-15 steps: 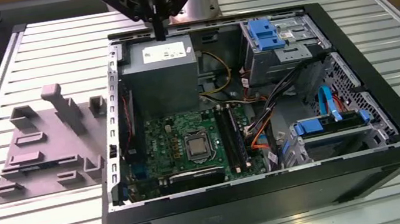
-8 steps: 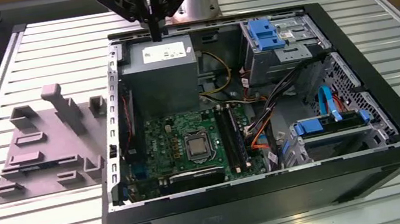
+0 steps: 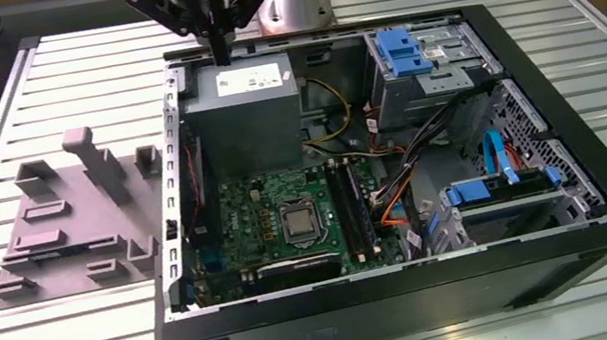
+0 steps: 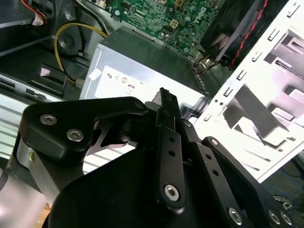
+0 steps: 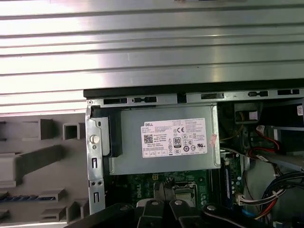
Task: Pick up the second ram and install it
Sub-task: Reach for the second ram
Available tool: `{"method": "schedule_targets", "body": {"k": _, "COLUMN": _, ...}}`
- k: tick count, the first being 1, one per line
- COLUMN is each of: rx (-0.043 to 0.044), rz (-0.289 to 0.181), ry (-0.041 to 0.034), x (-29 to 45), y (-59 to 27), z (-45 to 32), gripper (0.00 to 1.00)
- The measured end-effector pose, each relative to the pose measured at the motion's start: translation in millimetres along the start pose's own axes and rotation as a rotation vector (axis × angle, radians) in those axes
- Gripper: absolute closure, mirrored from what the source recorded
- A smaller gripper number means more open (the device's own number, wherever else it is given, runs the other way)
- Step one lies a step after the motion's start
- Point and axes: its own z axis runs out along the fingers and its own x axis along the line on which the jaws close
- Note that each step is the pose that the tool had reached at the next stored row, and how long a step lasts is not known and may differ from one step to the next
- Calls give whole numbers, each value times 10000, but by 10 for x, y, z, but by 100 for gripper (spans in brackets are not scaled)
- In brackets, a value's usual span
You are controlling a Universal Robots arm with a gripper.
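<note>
My gripper (image 3: 222, 54) is pinched together, empty; the second ram (image 5: 26, 197) lies in the tray (image 3: 60, 233) toward the exterior view's left

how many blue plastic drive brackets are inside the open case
2. The far blue bracket sits on the drive bay at the case's far end; the near blue bracket sits closer, toward the exterior view's right. More may hide beneath cables.

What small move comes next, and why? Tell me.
Probably carry the black end effector toward the exterior view's left, over the grey moulded tray: it hangs above the silver power supply box, while the blue-green ram stick lies in that tray.
</note>
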Motion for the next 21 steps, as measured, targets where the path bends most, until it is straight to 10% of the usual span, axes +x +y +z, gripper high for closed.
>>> {"method": "schedule_targets", "body": {"k": 21, "rx": 0, "rz": 1, "ry": 0, "x": 224, "y": -17, "z": -3, "gripper": 89}}
